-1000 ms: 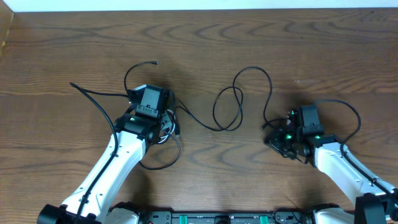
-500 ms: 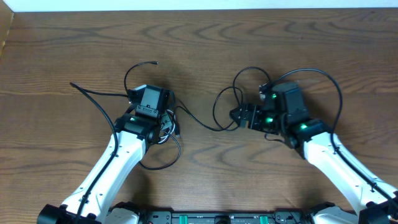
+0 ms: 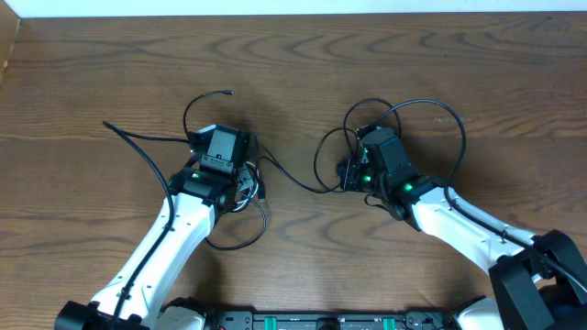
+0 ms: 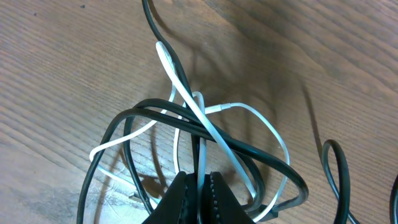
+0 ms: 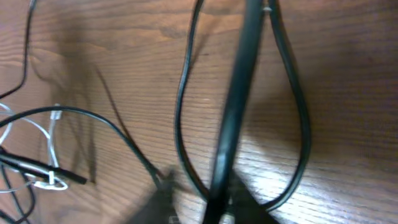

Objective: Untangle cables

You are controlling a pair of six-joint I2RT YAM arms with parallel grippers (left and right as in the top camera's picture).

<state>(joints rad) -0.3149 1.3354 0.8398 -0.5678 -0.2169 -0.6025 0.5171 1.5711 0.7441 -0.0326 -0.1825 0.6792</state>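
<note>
**Both jaws pinched on cables, knot under L arm**

L gripper (image 4: 199,190) holds the knot up in the air at bench (image 3: 293,55) left-centre. Its jaws are closed tight, w/ a pale strand of the white cable (image 4: 183,90) running straight down between the tips. Around that strand, the black cable (image 4: 249,149) crosses the white one several times; loops of both hang above the wood, touching and overlapping. From overhead the L gripper (image 3: 241,186) covers most of the knot, and only bits of white show beside it.

The black cable (image 3: 315,160) leaves the knot to the right, runs across the bench and forms a loop near centre. R gripper (image 3: 347,174) is at the right edge of that loop. R wrist view is blurred, but the R gripper (image 5: 217,208) shows jaws closed to a narrow point, w/ a dark strand rising out of them. The loop of black cable (image 5: 179,118) spreads on either side of it. A bit of white cable (image 5: 43,134) is visible far left in that view, well apart from the R jaws.

One thin black end curls up past the L arm, its plug lying on bare wood.
</note>
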